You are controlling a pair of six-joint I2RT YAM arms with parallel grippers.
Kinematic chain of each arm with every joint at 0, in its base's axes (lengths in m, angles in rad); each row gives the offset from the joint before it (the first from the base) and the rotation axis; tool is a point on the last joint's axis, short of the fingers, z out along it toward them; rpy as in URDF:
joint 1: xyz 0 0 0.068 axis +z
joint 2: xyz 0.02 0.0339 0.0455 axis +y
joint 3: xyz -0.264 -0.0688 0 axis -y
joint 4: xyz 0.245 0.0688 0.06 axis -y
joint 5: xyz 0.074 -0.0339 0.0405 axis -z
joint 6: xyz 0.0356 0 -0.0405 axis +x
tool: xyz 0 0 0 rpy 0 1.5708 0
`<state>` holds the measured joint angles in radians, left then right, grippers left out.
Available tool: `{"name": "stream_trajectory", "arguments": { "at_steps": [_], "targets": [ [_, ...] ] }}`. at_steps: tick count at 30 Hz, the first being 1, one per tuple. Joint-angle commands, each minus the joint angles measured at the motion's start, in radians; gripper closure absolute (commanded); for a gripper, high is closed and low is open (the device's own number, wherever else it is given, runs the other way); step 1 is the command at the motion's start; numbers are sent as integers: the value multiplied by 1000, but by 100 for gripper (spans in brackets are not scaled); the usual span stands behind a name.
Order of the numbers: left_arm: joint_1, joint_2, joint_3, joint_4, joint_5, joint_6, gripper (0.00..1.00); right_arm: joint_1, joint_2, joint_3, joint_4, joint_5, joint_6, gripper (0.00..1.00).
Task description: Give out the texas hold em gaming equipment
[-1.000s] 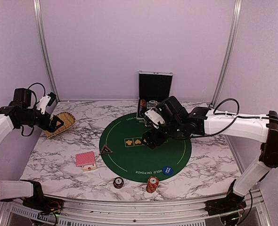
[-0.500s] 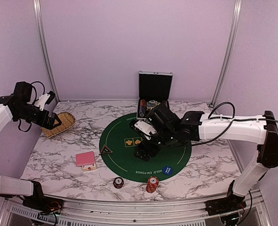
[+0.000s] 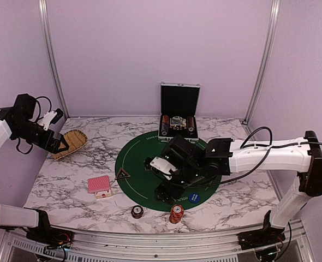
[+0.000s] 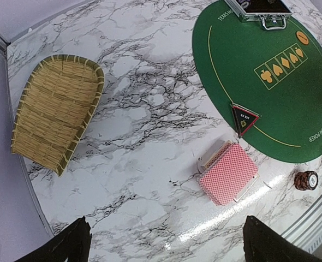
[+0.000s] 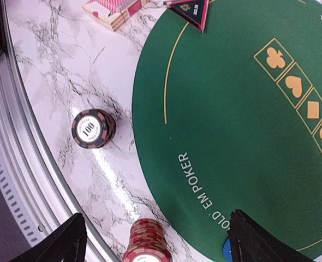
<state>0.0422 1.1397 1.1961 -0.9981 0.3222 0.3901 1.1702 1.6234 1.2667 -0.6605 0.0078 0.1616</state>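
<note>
One deck of red-backed cards [image 3: 99,185] is seen on the marble left of the green mat [image 3: 133,158]. One dark triangular token [image 3: 121,173] lies at the mat's left rim and one blue disc [image 3: 194,197] at its near rim, and two chip stacks, the dark stack [image 3: 137,211] and the red-and-white stack [image 3: 176,213], stand on the marble just off that rim. One orange disc [image 4: 302,37] is made out only in the left wrist view, and in the right wrist view the blue disc is cut off at the bottom edge. The right gripper [image 3: 164,192] is held low over the mat's near edge and the left gripper [image 3: 60,143] high near the basket [image 3: 69,144], both with fingers spread and nothing between them.
</note>
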Motion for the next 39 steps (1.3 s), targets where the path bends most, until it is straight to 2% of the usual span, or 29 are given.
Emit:
{"name": "stream_trajectory", "arguments": {
  "at_steps": [1, 6, 16, 33, 39],
  "targets": [
    [-2, -19, 34, -57, 31, 11, 1, 19, -58, -46, -57, 3, 33, 13],
    [-1, -15, 42, -64, 45, 13, 1, 58, -56, -77, -80, -45, 36, 9],
    [-2, -16, 55, -85, 64, 16, 1, 64, -50, -100, -97, -36, 41, 5],
    [-2, -12, 74, -104, 93, 19, 1, 64, -36, -155, -81, -12, 43, 12],
    [-2, -12, 82, -109, 91, 18, 1, 64, -35, -176, -60, -12, 44, 17]
  ]
}}
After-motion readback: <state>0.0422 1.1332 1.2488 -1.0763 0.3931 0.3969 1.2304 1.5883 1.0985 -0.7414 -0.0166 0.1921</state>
